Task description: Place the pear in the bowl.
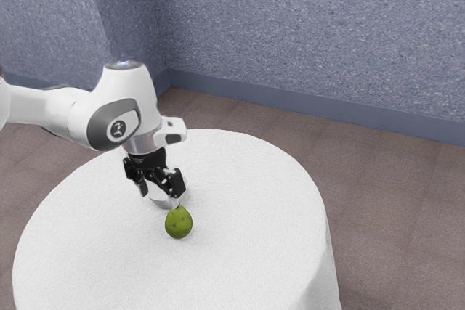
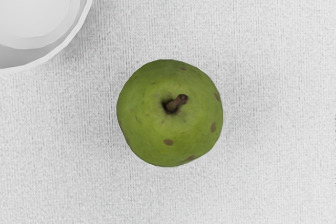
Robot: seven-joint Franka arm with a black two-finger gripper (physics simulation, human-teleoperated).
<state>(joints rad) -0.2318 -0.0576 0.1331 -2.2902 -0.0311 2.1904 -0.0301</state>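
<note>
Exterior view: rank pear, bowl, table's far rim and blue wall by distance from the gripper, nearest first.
1. Pear and bowl: too close to call. Bowl partly behind the gripper, pear just below it in the exterior view.
2. Table's far rim: beyond the bowl.
3. Blue wall: past the rim, across the floor.

The green, brown-spotted pear (image 2: pixel 168 124) stands upright near the middle of the round table (image 1: pixel 269 237); the white bowl (image 2: pixel 26 56) sits upright just beside it.
</note>
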